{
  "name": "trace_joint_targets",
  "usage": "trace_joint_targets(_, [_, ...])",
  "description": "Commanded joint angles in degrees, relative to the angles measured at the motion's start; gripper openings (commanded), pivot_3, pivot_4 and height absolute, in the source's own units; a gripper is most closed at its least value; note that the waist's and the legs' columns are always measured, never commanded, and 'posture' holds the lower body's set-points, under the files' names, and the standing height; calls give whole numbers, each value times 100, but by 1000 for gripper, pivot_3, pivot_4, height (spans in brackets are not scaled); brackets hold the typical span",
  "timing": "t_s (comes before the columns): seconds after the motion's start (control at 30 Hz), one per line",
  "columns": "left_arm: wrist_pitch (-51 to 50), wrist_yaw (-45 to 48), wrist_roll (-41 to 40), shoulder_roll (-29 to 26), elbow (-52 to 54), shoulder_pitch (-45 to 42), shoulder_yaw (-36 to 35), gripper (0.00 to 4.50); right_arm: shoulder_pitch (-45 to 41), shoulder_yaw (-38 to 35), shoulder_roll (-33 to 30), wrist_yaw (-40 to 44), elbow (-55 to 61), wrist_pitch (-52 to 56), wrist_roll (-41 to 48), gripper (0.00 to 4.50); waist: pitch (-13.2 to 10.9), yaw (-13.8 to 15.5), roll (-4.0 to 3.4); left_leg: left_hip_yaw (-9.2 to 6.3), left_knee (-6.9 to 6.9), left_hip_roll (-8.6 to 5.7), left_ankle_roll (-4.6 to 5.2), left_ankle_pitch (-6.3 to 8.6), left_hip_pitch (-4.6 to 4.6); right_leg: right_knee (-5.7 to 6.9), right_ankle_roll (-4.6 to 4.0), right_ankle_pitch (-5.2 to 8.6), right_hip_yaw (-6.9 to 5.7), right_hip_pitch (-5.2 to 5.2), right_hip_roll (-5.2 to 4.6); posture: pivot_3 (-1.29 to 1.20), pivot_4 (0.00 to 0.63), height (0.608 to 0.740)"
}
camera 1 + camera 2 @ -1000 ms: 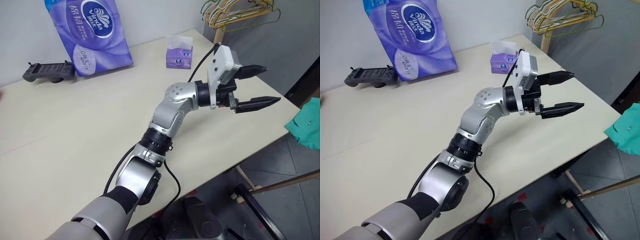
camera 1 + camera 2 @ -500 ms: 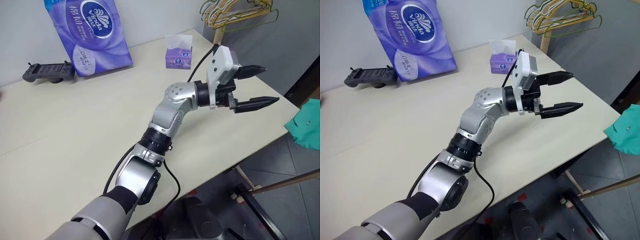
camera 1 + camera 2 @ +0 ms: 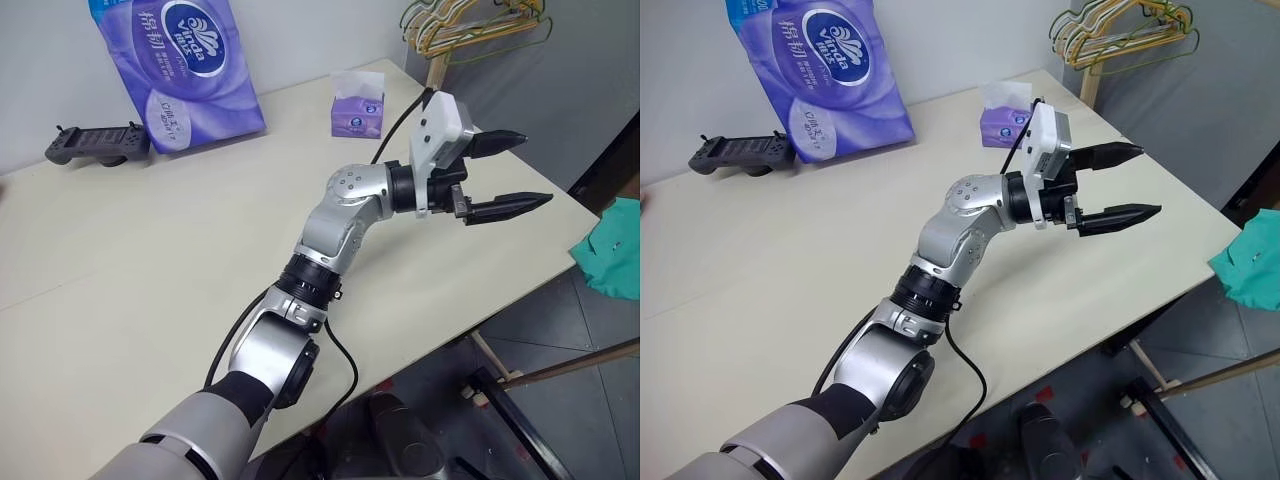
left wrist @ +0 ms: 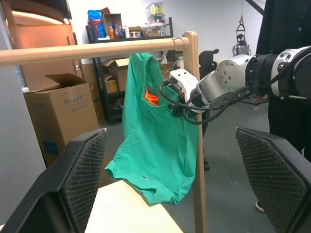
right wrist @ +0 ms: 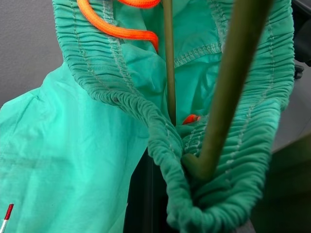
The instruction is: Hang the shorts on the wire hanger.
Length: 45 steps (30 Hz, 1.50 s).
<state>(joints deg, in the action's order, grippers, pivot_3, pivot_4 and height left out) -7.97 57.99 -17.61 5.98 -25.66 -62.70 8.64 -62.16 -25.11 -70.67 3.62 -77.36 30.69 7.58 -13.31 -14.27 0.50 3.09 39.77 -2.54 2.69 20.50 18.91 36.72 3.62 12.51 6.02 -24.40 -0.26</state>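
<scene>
Controller [image 3: 97, 143] near the table's [image 3: 150, 260] far left edge, tissue-roll pack [image 3: 185, 65] beside it, tissue box [image 3: 358, 106] toward the far right corner. Left tool [image 3: 510, 172] above the table's right edge, fingers wide apart, empty. Pale hangers [image 3: 470, 25] past the far right corner. Shorts [image 4: 158, 145] off the right edge, hanging by the wooden rail [image 4: 92, 48]. Right tool [image 4: 177, 104] clamped tight on the shorts' waistband with the wire hanger [image 5: 221, 92] threaded through it.

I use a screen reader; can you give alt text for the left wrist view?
Teal shorts hang from a wooden rail, the right gripper up against the waistband by an orange drawstring. A cardboard box and shelves stand behind.
</scene>
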Motion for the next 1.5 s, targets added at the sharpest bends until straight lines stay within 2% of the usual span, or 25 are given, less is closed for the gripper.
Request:
trace_joint_targets(0.03, [134,-42,-7,40,57,-179,-17,4467,-174,170,-138,83,209,-77,-160,0,1,0,-1,1,1,0,0,0,0,1,0,0,1,0,0,-241,182,740])
trace_joint_targets(0.2, [210,-86,-9,15,-49,-256,-83,4467,-293,948,-42,659,463,-202,-698,0,4,-5,-7,6,3,0,0,0,-3,6,0,0,4,0,0,-241,182,740])
trace_joint_targets(0.4, [490,-51,-10,-156,-506,-527,-243,4467,-258,1309,480,1556,1186,983,-576,0,6,-124,-3,25,15,4,0,0,-8,9,18,-12,25,-1,6,-258,172,740])
trace_joint_targets(0.53, [713,-2,12,-209,-825,-741,-320,4467,348,1703,697,2269,2215,1488,-602,0,17,-311,16,43,21,4,2,0,-11,1,46,-42,51,0,12,-254,165,740])
trace_joint_targets(0.73, [879,23,11,-379,-1011,-898,-412,4467,1703,1862,987,3012,4215,2362,-329,0,28,-283,-3,31,23,6,1,-2,-3,16,50,-44,37,-11,12,-230,158,740])
trace_joint_targets(0.9, [837,362,-22,-701,-803,-752,-383,4467,2283,2373,781,3638,5269,1679,-543,0,41,-208,-25,38,28,6,-1,-3,12,27,48,-47,40,-58,5,-218,145,740])
trace_joint_targets(1.0, [1084,1308,78,-1427,-688,-572,-234,4467,2622,2826,438,4314,6120,964,-708,0,51,-203,-42,42,28,8,-9,-8,51,43,14,-68,40,-102,7,-209,137,740])
trace_joint_targets(1.2, [2170,1958,548,-2332,-1737,-1020,-228,4467,2541,3291,181,4869,6595,-179,-1195,0,61,-123,-49,15,48,20,-35,-26,98,52,-31,-98,-13,-152,6,-195,116,740])
trace_joint_targets(1.37, [3228,1992,895,-2405,-2434,-1407,-187,4467,2157,3713,35,5374,6631,-1444,-1785,0,74,31,-52,5,72,18,-34,-25,118,47,-40,-103,-35,-154,-3,-187,99,740])
trace_joint_targets(1.5, [3607,1945,971,-2204,-2560,-1521,-183,4467,1673,3962,227,5668,6783,-1921,-2153,0,124,71,-58,-13,108,16,-33,-25,185,48,-42,-106,-48,-197,-14,-185,91,740])
